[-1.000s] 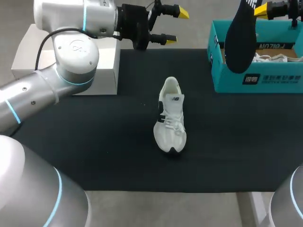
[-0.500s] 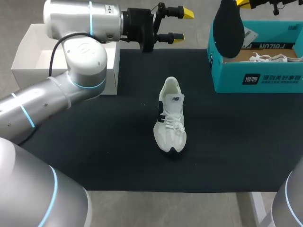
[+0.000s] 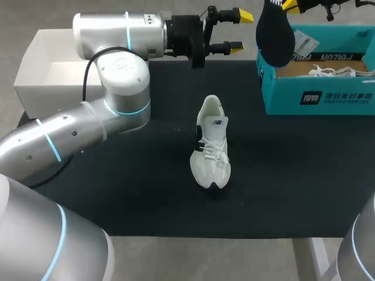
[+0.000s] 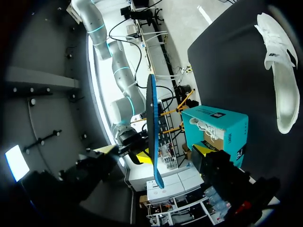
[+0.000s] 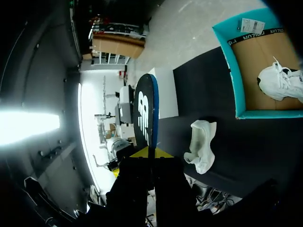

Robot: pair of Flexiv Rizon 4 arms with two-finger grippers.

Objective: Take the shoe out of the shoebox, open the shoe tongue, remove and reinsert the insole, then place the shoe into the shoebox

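Note:
A white shoe (image 3: 212, 143) lies on the black mat (image 3: 117, 193), toe toward the front edge; the left wrist view has the shoe (image 4: 279, 71) off to one side. My right gripper (image 3: 293, 4) is shut on a black insole (image 3: 275, 32), which hangs above the near corner of the teal shoebox (image 3: 319, 99). In its own view the right gripper (image 5: 150, 153) pinches the insole (image 5: 146, 118) by its lower end. My left gripper (image 3: 237, 31) is open, level with the insole and a little short of it. From the left gripper (image 4: 154, 150), the insole (image 4: 152, 137) shows edge-on ahead.
A second white shoe (image 3: 334, 71) lies inside the shoebox (image 5: 239, 71). A white box (image 3: 35, 70) stands at the mat's back left corner, behind my left arm.
My left gripper has swung right toward the insole. The right gripper has carried the insole left. The shoe on the mat has not moved.

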